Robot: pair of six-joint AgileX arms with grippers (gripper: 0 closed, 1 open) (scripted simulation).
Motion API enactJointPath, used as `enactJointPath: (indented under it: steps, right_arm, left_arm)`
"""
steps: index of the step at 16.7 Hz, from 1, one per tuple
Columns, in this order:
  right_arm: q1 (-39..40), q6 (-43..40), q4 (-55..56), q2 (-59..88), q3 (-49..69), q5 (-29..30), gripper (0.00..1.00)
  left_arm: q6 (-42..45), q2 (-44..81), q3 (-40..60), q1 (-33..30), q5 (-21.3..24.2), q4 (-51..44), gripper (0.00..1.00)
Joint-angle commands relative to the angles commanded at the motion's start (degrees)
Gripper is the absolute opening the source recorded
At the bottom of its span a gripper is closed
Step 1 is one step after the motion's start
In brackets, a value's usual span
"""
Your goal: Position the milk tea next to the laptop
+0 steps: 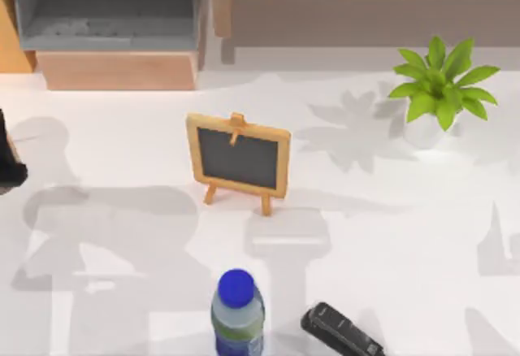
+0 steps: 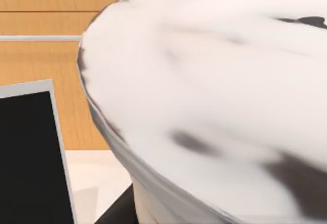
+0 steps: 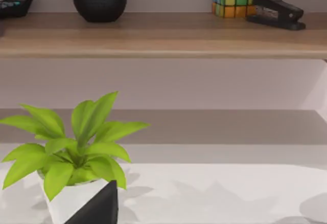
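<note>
Left wrist view: milk tea (image 2: 214,96) lid looms close; laptop (image 2: 30,157) screen stands beside it, farther off.
Left gripper: grip state cannot tell.
Right arm: parked, facing plant (image 3: 71,152).
Advice: lower upright, beside laptop, without touching.

Bright, even light washes the white table (image 1: 390,234); soft grey shadows spread around the small chalkboard (image 1: 238,159). Very close to the left wrist camera, the milk tea's lid (image 2: 214,91) looks blurred and smeared.

Left arm (image 1: 8,169) sits at table's left edge.
</note>
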Motion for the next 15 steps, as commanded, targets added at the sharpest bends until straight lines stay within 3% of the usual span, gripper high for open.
enactJointPath:
  steps: [15]
  right_arm:
    - [0.0,0.0,0.0,0.0,0.0,0.0,1.0]
  left_arm:
    - [1.01,2.71,-1.37,0.86,0.81,2.09,0.0]
